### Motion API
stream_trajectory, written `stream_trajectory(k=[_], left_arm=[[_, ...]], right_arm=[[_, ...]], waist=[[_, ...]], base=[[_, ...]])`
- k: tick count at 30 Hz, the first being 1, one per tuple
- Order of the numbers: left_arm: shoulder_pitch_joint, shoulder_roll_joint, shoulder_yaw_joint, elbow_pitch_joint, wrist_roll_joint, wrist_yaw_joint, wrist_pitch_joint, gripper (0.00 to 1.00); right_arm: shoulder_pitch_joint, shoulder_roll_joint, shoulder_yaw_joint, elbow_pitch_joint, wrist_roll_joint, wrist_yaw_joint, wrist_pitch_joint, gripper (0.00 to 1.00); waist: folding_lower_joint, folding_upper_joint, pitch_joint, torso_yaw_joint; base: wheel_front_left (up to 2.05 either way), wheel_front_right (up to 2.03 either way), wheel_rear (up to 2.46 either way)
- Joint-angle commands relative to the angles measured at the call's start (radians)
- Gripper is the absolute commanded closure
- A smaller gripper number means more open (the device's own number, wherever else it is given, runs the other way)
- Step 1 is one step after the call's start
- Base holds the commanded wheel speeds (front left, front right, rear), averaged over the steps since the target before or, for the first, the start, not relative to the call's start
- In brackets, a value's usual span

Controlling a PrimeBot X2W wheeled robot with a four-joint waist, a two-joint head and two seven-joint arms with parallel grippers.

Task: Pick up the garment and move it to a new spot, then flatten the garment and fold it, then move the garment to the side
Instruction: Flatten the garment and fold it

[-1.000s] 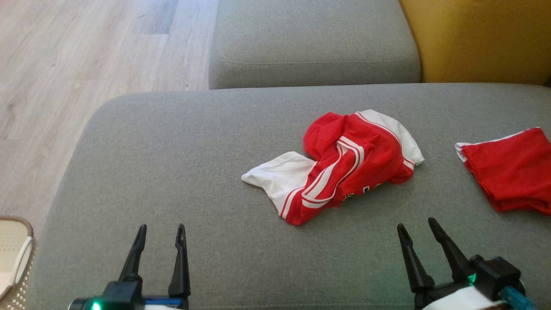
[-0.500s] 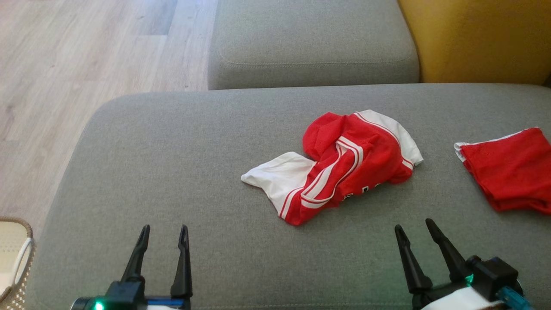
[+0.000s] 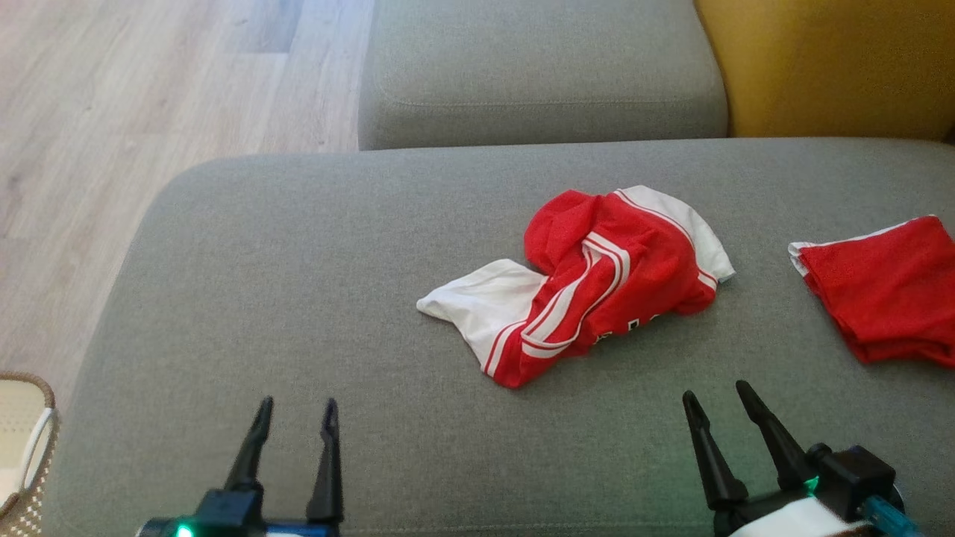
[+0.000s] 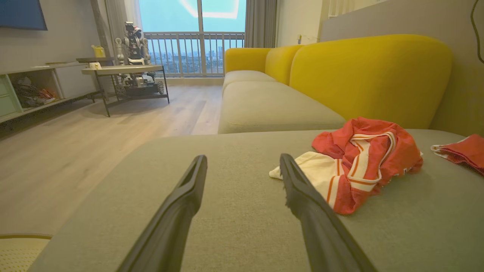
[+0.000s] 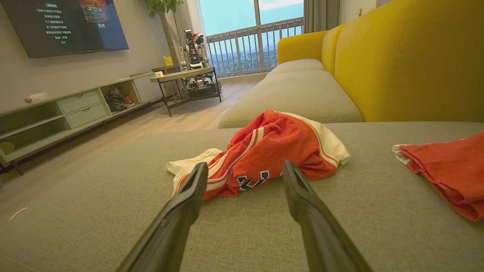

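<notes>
Spread and empty, the left gripper (image 3: 297, 403) and right gripper (image 3: 714, 391) hover over the near edge of the grey sofa cushion (image 3: 298, 261), apparently staged for the pick-up. The crumpled red-and-white garment (image 3: 589, 287) lies right of the cushion's middle, nearer the right gripper and untouched. A folded red cloth (image 3: 884, 294) sits at the right edge, probably set aside.

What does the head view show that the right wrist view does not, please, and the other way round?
Head view: the left gripper, open, and a woven basket at the lower left corner.
Right wrist view: a wall television, a low cabinet, a side table with another robot behind it, and the balcony railing.
Both: the crumpled red-and-white garment, the folded red garment beside it, the open right gripper and the grey sofa cushion.
</notes>
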State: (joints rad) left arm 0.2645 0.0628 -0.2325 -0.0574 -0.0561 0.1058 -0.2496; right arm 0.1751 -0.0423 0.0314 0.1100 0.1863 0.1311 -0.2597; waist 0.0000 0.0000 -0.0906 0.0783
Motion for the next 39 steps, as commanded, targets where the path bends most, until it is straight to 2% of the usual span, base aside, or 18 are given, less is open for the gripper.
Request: stream_trajectory(k=[1,4,9,12,19,24,29,34,39], left_arm=[[-0.052,-0.010,0.024,-0.027,-0.007,-0.006,-0.012,0.00],[-0.073,-0.011,-0.004,0.007,-0.040,-0.061,-0.012,0.00],[-0.147,-0.012,-0.105,0.147,-0.104,-0.186,-0.012,0.00],[-0.232,-0.012,-0.193,0.273,-0.158,-0.221,-0.012,0.00],[-0.461,-0.012,-0.344,0.448,-0.280,-0.235,-0.012,0.00],[-0.583,-0.012,-0.410,0.559,-0.330,-0.236,-0.011,0.00],[-0.658,-0.012,-0.429,0.643,-0.358,-0.229,-0.012,0.00],[-0.700,-0.012,-0.424,0.686,-0.355,-0.185,-0.012,0.00],[-0.716,-0.013,-0.423,0.682,-0.376,-0.188,-0.012,0.00]], right_arm=[[-0.052,-0.008,0.019,-0.027,0.007,0.000,-0.002,0.00],[-0.060,-0.008,0.022,-0.026,0.009,0.000,-0.002,0.00],[-0.083,-0.008,0.034,-0.027,0.004,0.000,-0.002,0.00],[-0.099,-0.008,0.035,-0.030,-0.003,0.000,-0.002,0.00],[-0.147,-0.008,0.027,-0.041,-0.016,0.000,-0.002,0.00],[-0.190,-0.008,0.032,-0.058,-0.008,0.000,-0.002,0.00],[-0.224,-0.008,0.026,-0.068,-0.009,0.000,-0.002,0.00],[-0.242,-0.008,0.016,-0.072,-0.011,0.000,-0.002,0.00],[-0.249,-0.008,0.011,-0.072,-0.006,0.000,-0.002,0.00]], waist=[[0.0000,0.0000,0.004,-0.001],[0.0000,0.0000,0.019,-0.008],[0.0000,0.0000,0.053,-0.035],[0.0000,0.0000,0.079,-0.058],[0.0000,0.0000,0.177,-0.120],[0.0000,0.0000,0.252,-0.162],[0.0000,0.0000,0.302,-0.192],[0.0000,0.0000,0.324,-0.210],[0.0000,0.0000,0.332,-0.217]], base=[[0.00,0.00,0.00],[0.00,0.00,0.00],[0.00,0.00,0.00],[0.00,0.00,0.00],[0.00,0.00,0.00],[0.00,0.00,0.00],[0.00,0.00,0.00],[0.00,0.00,0.00],[0.00,0.00,0.00]])
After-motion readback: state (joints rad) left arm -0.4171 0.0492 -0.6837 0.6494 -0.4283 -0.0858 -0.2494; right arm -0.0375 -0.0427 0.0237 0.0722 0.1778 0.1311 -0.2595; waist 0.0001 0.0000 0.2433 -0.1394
